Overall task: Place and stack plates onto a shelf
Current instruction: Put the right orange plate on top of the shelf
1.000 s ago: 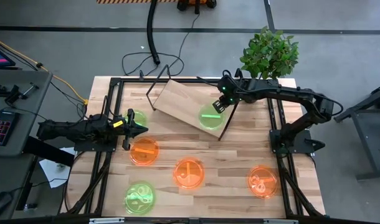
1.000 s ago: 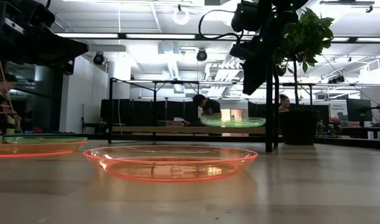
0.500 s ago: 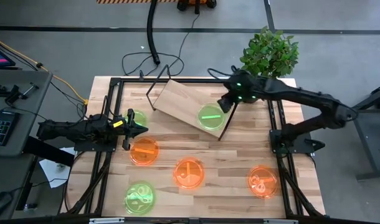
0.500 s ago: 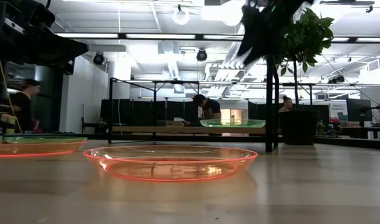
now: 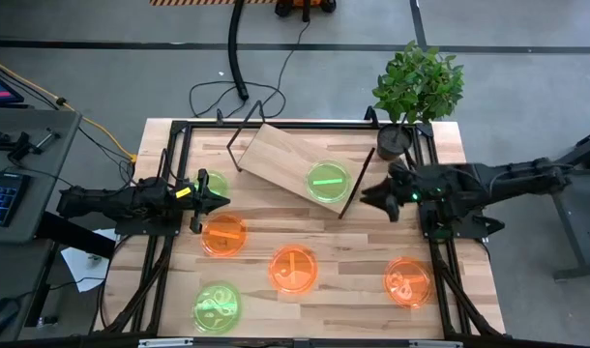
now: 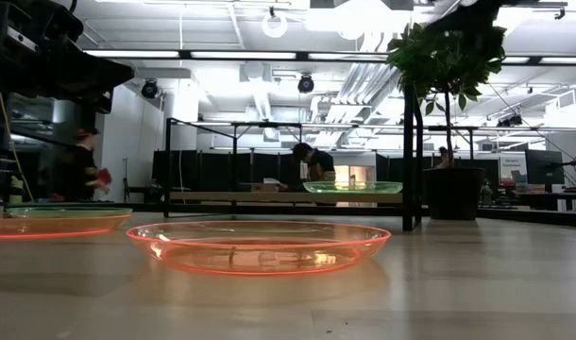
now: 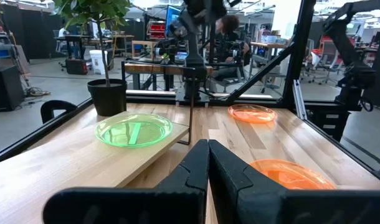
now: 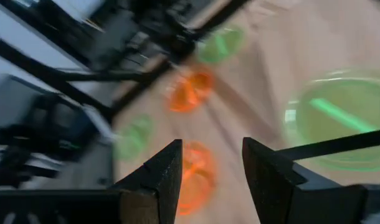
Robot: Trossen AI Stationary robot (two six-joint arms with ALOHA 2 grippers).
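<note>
The shelf (image 5: pixel 285 157) stands at the table's far middle on thin wire legs. One green plate (image 5: pixel 328 181) lies flat on its right end and also shows in the low view (image 6: pixel 354 187). On the table lie a green plate (image 5: pixel 213 184), an orange plate (image 5: pixel 223 235), an orange plate (image 5: pixel 293 269), an orange plate (image 5: pixel 408 281) and a green plate (image 5: pixel 217 305). My right gripper (image 5: pixel 368 197) is open and empty, in the air just right of the shelf (image 8: pixel 212 165). My left gripper (image 5: pixel 223 201) is shut and empty at the table's left, between the far-left green plate and the orange plate (image 7: pixel 209 163).
A potted plant (image 5: pixel 416 87) stands at the table's far right corner, right of the shelf. A black frame (image 5: pixel 276 124) runs around the table. The shelf's left part (image 5: pixel 266 150) is bare wood. People move in the room behind the table (image 6: pixel 312 162).
My right gripper has risen from the green plate on the shelf and drawn back toward the table's right and near edges. It now hangs right of the shelf. The green plate stays flat on the shelf's right end.
</note>
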